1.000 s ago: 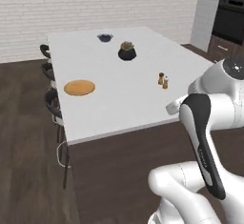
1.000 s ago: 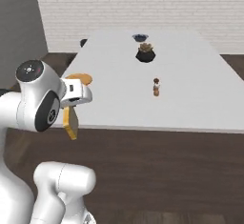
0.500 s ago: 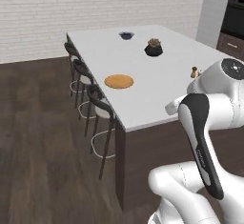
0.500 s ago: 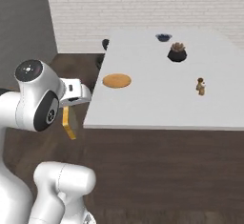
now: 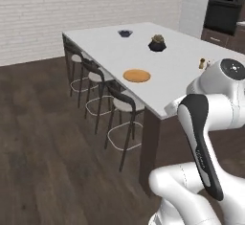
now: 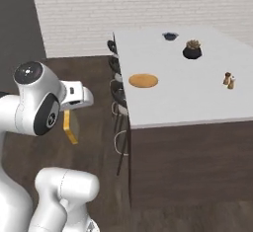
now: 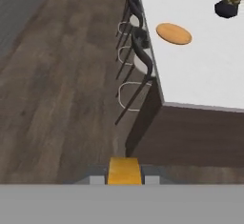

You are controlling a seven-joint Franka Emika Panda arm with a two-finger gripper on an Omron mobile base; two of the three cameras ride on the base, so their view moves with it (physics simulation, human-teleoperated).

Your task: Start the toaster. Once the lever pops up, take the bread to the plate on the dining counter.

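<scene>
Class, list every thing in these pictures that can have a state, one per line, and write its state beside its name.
hand: shut on the bread, out over the floor beside the dining counter.
bread: held on edge, hanging below the hand.
plate: bare, flat on the dining counter.
dining counter: bears plate, plant pot, bowl and two shakers.
plant pot: upright.
bowl: upright.
shakers: upright, side by side.
stools: tucked along the counter's side.

Arm's folded up tight over its base, elbow high, wrist tucked in, and the claw (image 6: 70, 127) points down, clamped on the bread (image 6: 69, 128) at six o'clock.
</scene>
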